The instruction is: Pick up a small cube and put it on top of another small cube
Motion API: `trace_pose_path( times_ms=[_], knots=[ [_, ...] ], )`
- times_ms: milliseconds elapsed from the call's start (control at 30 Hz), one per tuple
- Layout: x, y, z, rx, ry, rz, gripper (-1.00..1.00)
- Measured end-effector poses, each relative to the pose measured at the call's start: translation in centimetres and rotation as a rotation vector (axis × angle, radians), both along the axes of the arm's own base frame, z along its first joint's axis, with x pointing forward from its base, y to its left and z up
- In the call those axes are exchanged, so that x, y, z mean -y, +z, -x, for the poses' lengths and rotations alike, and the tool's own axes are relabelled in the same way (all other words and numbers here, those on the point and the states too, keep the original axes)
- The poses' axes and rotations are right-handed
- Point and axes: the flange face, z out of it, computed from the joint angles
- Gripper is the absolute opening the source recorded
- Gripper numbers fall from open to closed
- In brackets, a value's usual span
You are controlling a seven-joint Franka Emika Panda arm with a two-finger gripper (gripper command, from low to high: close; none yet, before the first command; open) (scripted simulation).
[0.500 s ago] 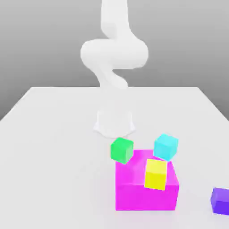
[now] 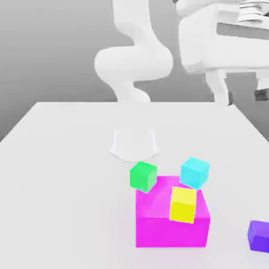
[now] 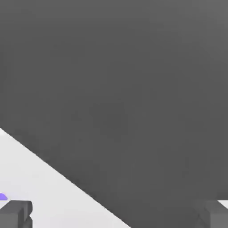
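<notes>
Our gripper (image 2: 242,97) has swung into the exterior view's upper right, jaws spread wide and empty. We judge the purple cube (image 2: 259,235), near right, comes next.

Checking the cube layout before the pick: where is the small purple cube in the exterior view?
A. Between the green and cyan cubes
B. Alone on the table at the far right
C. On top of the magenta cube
B: the small purple cube sits alone on the table at the exterior view's right edge, apart from the magenta cube.
</notes>
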Motion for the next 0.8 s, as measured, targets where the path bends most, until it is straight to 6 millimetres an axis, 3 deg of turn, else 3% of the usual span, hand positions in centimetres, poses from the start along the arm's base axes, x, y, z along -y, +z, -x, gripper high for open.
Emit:
trace_pose_path(
  times_ms=[200,433,567,600,800],
  knots=[
    [-7.2,-10.9,1.4,-0.122,0.276,0.099,0.0],
    [-12.1,-23.7,5.4,-0.26,0.56,0.209,0.0],
    [-12.7,-29.6,6.0,-0.276,0.596,0.221,0.0],
    [-12.6,-30.9,6.1,-0.277,0.597,0.221,-1.0],
    [-12.6,-31.5,6.1,-0.278,0.597,0.222,-1.0]
  ],
)
